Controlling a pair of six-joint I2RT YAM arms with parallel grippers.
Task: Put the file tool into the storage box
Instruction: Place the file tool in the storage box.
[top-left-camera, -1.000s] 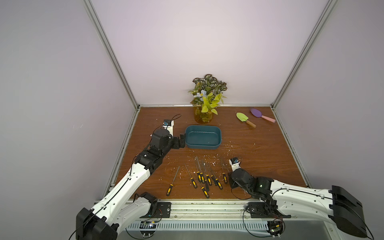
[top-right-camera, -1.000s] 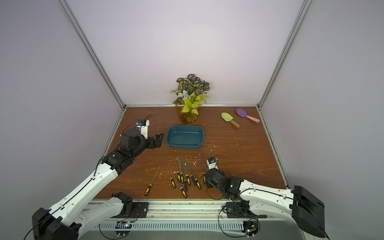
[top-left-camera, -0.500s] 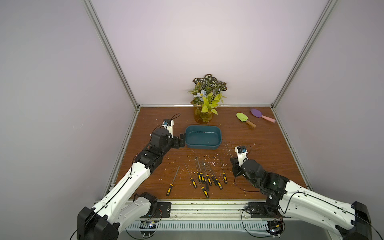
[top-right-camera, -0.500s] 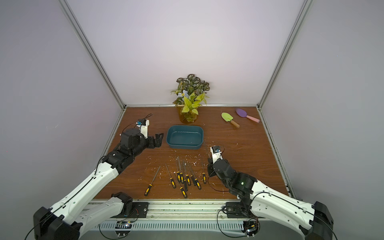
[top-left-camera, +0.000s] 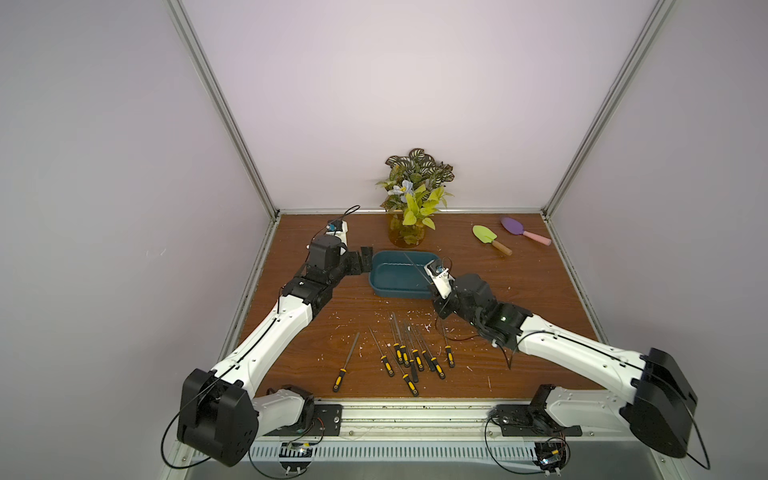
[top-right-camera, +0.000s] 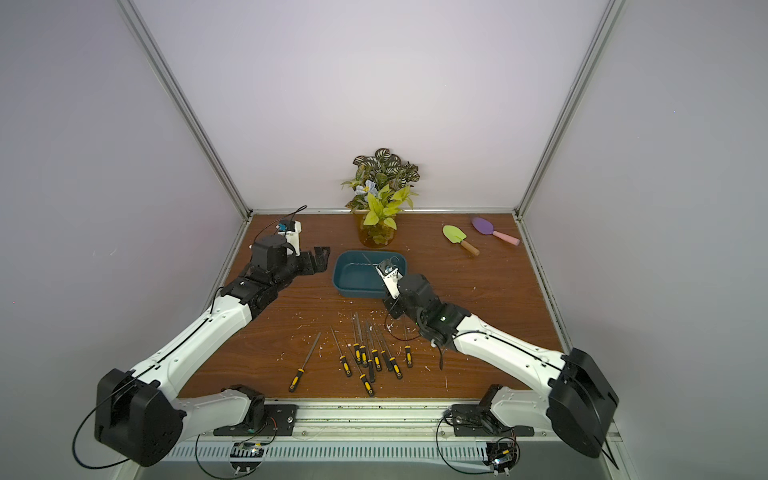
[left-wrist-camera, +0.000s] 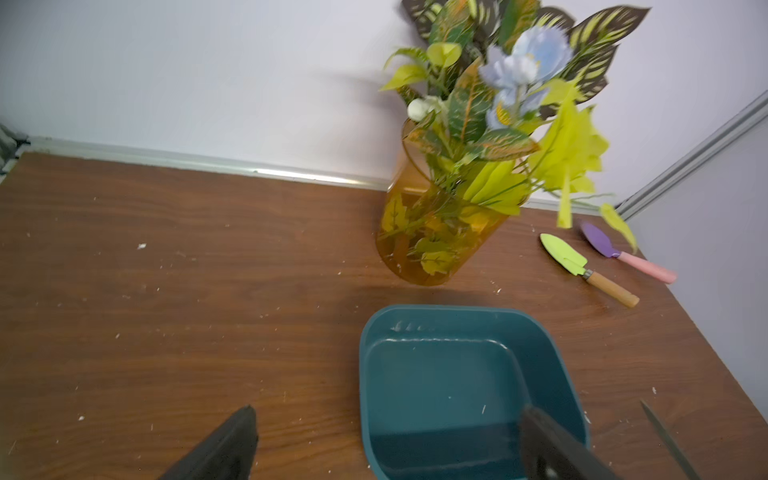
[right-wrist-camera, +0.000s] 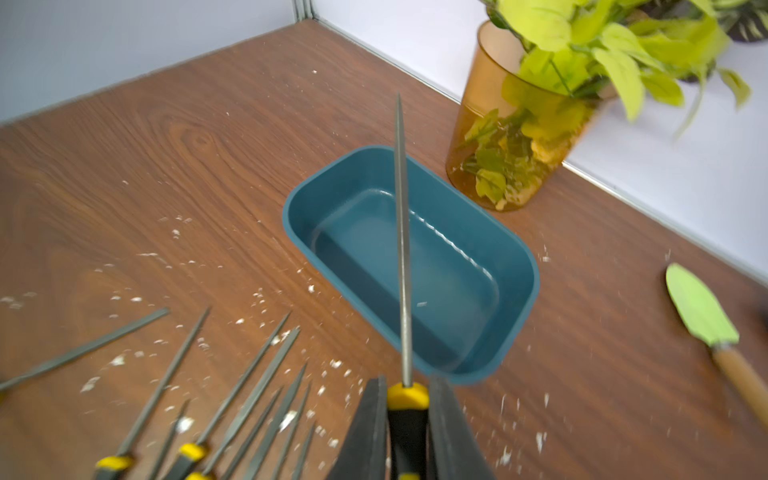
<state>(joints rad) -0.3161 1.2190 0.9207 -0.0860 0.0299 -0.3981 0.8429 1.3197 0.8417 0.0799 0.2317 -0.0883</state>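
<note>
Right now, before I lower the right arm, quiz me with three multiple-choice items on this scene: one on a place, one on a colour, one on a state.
1. The storage box stands:
A) just in front of the amber vase
B) in the far right corner
C) at the near edge

2. The collar on the handle of the held file is:
A) red
B) yellow
C) white

3. The right gripper is:
A) open and empty
B) shut on the box rim
C) shut on the file's handle

Answers:
1 A: both top views show the box directly before the vase.
2 B: the right wrist view shows a yellow collar between the jaws.
3 C: the jaws clamp the black handle, with the blade reaching over the box.
</note>
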